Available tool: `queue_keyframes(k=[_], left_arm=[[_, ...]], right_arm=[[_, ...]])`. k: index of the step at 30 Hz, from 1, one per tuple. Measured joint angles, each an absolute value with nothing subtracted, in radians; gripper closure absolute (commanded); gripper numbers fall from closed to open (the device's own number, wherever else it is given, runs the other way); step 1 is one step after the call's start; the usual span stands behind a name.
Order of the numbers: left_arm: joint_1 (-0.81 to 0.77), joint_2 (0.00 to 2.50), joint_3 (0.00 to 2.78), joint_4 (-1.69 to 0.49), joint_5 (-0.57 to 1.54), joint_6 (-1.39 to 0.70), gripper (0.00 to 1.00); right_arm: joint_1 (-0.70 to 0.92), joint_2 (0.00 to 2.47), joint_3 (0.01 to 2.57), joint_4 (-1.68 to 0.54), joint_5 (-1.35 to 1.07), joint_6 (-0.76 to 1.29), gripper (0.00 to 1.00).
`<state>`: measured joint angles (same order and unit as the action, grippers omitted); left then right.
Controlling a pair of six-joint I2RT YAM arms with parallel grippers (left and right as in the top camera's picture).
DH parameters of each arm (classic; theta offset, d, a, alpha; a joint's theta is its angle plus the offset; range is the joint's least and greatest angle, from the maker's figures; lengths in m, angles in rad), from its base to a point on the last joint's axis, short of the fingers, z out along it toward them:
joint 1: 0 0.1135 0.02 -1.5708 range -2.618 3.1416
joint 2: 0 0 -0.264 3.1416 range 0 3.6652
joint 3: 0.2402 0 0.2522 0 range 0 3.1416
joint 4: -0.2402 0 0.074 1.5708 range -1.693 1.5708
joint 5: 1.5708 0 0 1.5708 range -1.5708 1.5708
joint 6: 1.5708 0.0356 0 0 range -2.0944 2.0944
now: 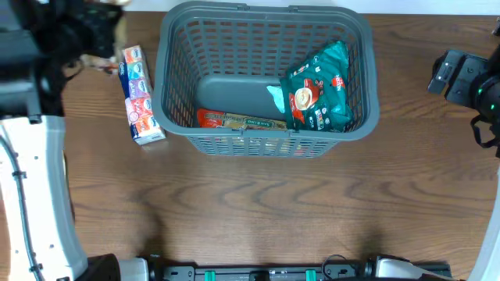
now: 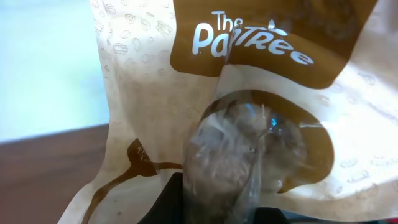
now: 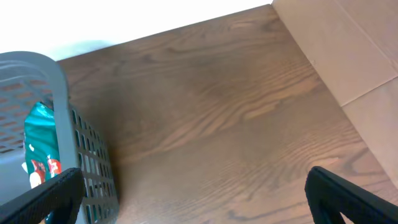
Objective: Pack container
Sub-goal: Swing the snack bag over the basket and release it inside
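The dark grey slotted container (image 1: pixel 173 109) stands at the back middle of the table. It holds a green snack packet (image 1: pixel 319 87) and a red-brown bar packet (image 1: pixel 234 120). My left gripper (image 2: pixel 230 208) is shut on a beige and brown "The PanTree" snack packet (image 2: pixel 249 118) with a clear window, which fills the left wrist view. In the overhead view that arm (image 1: pixel 86 35) is at the far left, beside the container. My right gripper (image 3: pixel 196 199) is open and empty over bare wood, right of the container (image 3: pixel 37 68).
A mostly pink and orange strip of small packets (image 1: pixel 139 95) lies on the table just left of the container. A cardboard surface (image 3: pixel 348 50) shows at the right table edge. The right arm (image 1: pixel 469 78) sits at the far right.
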<state>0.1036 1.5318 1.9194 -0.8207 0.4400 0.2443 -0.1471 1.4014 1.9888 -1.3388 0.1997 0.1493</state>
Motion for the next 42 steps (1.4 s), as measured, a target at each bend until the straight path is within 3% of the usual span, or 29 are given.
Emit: queue_keyframes(k=[8, 19, 27, 42], left_arm=[[-0.058, 1.532, 1.919, -0.808, 0.593, 0.27, 0.94], [-0.262, 1.545, 1.921, -0.919, 0.639, 0.356, 0.95], [-0.278, 1.683, 1.925, -1.103, 0.61, 0.529, 0.94], [-0.278, 1.954, 1.925, -1.089, 0.57, 0.641, 0.94]], right_arm=[[-0.147, 1.401, 1.989, -1.339, 0.2, 0.149, 0.01], [-0.147, 1.401, 1.989, -1.339, 0.2, 0.149, 0.01], [-0.147, 1.401, 1.989, -1.339, 0.2, 0.149, 0.01], [-0.147, 1.401, 1.989, -1.339, 0.2, 0.149, 0.01]])
